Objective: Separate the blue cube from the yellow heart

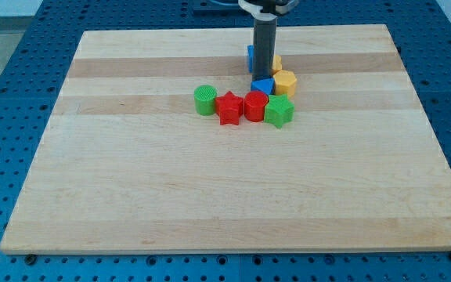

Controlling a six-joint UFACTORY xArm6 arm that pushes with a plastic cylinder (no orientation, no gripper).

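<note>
The blue cube sits near the view's top centre, mostly hidden behind the dark rod. The yellow heart lies just right of the rod, also partly hidden. My tip rests between the two, slightly below them, right above a blue triangular block. Whether the cube and heart touch is hidden by the rod.
A yellow hexagonal block sits right of the tip. Below it is a row: green cylinder, red star, red block, green star. All lie on the wooden board, which is set on a blue perforated table.
</note>
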